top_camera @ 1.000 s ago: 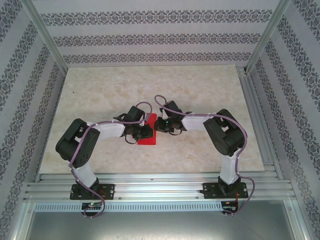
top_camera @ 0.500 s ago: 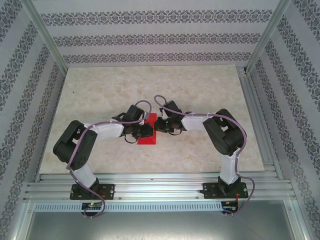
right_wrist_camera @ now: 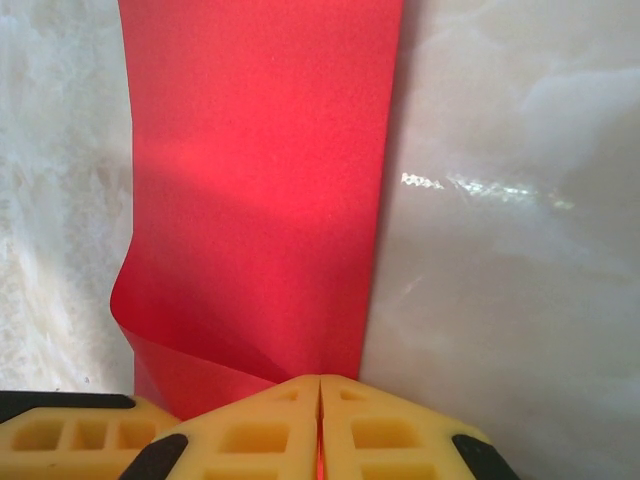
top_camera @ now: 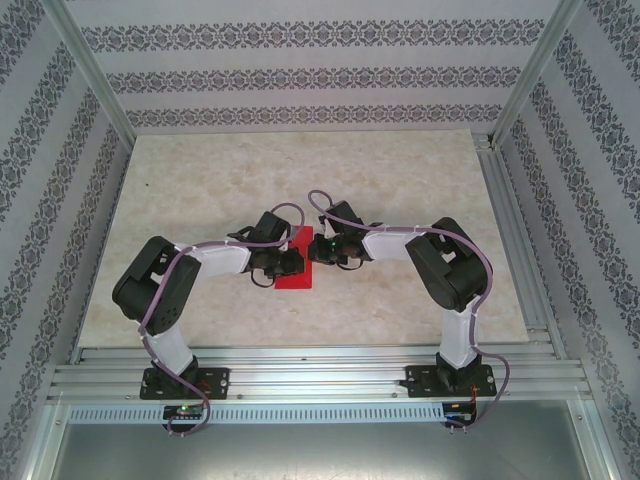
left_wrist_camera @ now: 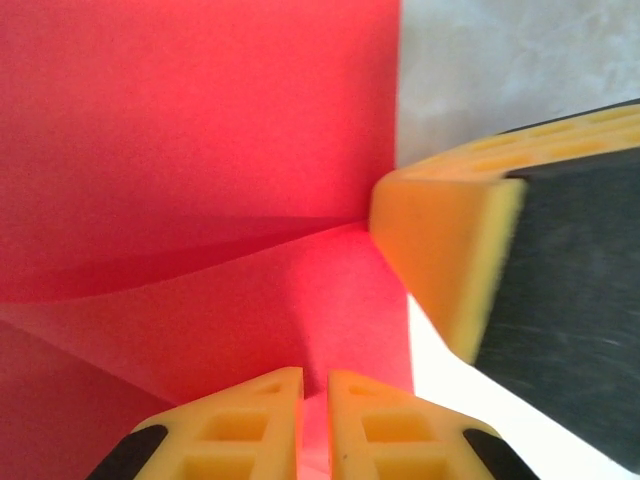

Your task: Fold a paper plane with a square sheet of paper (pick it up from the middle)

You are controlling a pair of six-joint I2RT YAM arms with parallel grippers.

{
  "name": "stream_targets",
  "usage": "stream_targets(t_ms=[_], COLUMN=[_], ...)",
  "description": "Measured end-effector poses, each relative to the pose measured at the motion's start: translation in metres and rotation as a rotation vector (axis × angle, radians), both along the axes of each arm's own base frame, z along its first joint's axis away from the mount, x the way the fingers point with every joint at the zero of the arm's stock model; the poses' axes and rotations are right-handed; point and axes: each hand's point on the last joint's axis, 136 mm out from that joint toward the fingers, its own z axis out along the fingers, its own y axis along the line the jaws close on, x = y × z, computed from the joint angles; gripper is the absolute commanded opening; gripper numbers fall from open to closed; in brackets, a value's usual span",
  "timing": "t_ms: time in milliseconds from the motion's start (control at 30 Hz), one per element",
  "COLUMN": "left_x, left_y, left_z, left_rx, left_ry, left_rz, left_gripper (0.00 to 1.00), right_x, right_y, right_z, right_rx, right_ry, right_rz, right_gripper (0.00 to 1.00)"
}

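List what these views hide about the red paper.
Top external: the left gripper and right gripper cover part of the thin bright red paper sheet; creases too small to read.
Left wrist: blurred close-up; sheet runs past left and top edges.
Right wrist: sheet's far end cut by top edge; near end hidden under the right gripper.

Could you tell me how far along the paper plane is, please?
Done: the thin bright red paper sheet lies as a narrow strip, apparently folded once. In hand: right claw pinches it; left claw is over it, slightly open. Remaining: nose and wing folds; no dart shape yet.
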Motion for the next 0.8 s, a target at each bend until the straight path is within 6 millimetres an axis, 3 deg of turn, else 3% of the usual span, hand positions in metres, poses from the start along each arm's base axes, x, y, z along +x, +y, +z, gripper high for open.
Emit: stream_targets(t_ms=[267, 567, 800], left_x=[0.001, 0.002, 0.002], left_y=[0.000, 0.002, 0.002], left_z=[-0.001, -0.002, -0.003], left_rx=[0.007, 0.017, 0.020], left_ry=[0.002, 0.003, 0.007], left_rz=[0.003, 0.011, 0.020], left_gripper=[0.15, 0.13, 0.12], right_x=[0.001, 0.008, 0.013], right_y=[0.000, -0.001, -0.021], right_z=[0.000, 0.009, 0.055], right_rx=[-0.002, -0.012, -0.004], right_ry=[0.002, -0.011, -0.104], right_rz=[-0.001, -0.019, -0.098], right_gripper=[0.10, 0.26, 0.20])
